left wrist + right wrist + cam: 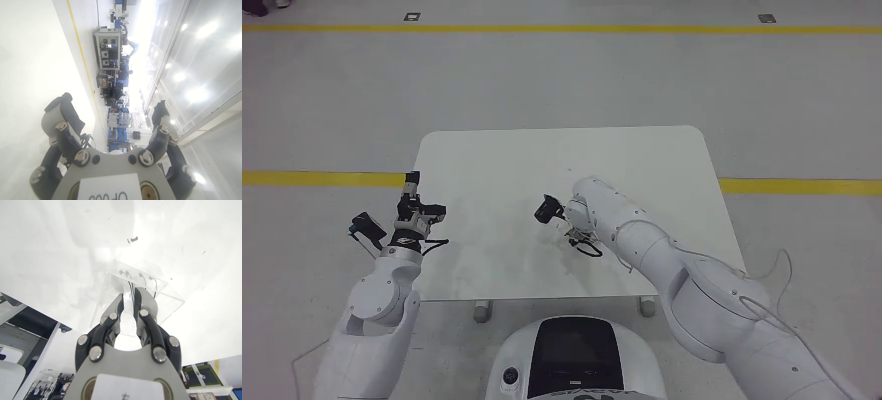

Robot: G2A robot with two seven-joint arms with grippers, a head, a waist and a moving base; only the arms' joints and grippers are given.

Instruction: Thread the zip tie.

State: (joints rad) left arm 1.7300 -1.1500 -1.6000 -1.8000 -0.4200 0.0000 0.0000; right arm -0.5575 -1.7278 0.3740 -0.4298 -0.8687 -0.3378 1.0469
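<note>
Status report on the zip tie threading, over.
Left end effector open, beside table edge. Right end effector slightly open at zip tie in clear block. No obstacle seen.

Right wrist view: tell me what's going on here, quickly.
The right gripper is down over a clear block near the middle of the white table. Thin black strands of the zip tie seem to pass through holes in the block's top. Whether the gripper actually holds the tie cannot be told. The left gripper is open and empty, held at the table's left edge, away from the work.
</note>
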